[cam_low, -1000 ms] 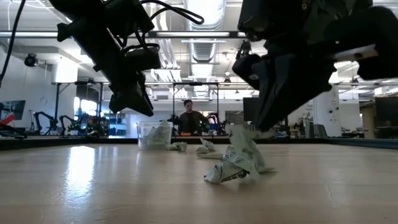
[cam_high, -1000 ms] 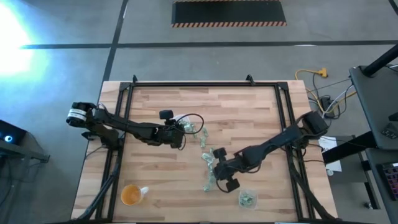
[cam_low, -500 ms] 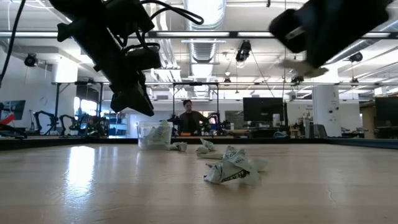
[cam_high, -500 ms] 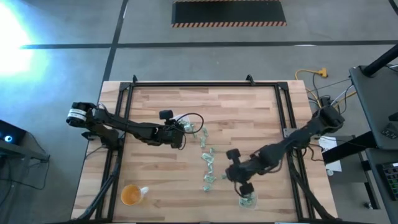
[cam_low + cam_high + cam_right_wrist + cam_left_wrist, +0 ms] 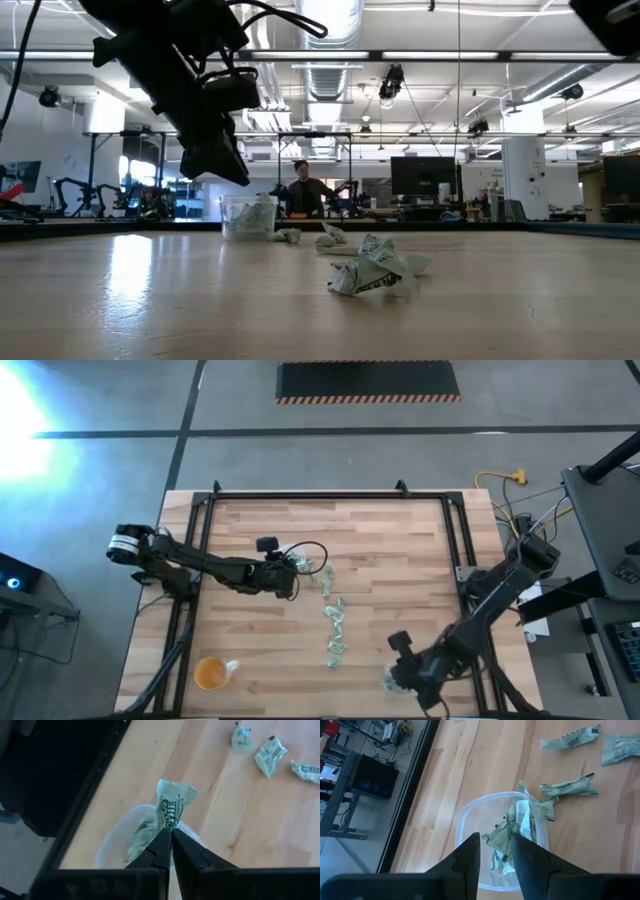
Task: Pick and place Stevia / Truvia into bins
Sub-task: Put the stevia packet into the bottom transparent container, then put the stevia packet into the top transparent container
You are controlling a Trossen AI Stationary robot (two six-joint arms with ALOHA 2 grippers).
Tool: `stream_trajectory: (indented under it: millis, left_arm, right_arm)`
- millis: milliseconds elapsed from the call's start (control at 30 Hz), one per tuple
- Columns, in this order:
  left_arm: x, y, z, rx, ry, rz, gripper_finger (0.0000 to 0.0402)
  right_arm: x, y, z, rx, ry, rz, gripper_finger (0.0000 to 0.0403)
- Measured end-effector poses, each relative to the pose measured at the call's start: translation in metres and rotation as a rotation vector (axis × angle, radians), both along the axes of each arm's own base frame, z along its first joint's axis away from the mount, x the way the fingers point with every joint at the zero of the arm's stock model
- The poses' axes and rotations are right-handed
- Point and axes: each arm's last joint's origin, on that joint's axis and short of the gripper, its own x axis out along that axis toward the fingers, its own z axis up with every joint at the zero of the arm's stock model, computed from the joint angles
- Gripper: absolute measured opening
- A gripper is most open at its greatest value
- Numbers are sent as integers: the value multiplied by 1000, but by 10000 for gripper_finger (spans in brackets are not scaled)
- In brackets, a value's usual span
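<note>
We see the right gripper (image 5: 170, 836) clamped on one pale green and white packet (image 5: 173, 802), its fingers pinched together on the lower end of the paper, directly over a clear bin (image 5: 117, 840) that already holds several crumpled packets. The packet carries dark green printing, but we cannot read the words. From above, this right gripper (image 5: 408, 672) sits near the front right corner of the wooden table (image 5: 380, 550), over the same bin (image 5: 392, 680). The left gripper (image 5: 495, 851) hangs over the other clear bin (image 5: 470, 817), its two fingers slightly apart with nothing clearly held between them; crumpled packets lie inside that bin, and their print is likewise too small to read. In the high view the left gripper (image 5: 283, 578) is near the table's middle left, beside its bin (image 5: 305, 563). A loose trail of packets (image 5: 334, 622) lies on the wood between the two bins. An orange-tinted cup (image 5: 210, 673) stands at the front left.
</note>
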Motion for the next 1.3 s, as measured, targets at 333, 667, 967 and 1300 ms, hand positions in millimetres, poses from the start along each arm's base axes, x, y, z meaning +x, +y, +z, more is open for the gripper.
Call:
stream_trajectory:
  millis: [333,667,967,1300]
  left_arm:
    - [1,0,1,-1,-13,-1,94]
    - [1,0,1,-2,-15,0,94]
    - [1,0,1,-2,-19,0,94]
    - [7,-3,3,-94,-67,-76,94]
  right_arm:
    - [-15,6,-9,46,57,-99,8]
    - [-17,3,-16,33,74,-116,47]
    - [-16,2,-15,-3,41,-67,90]
    - [0,-15,-11,-293,-187,-48,92]
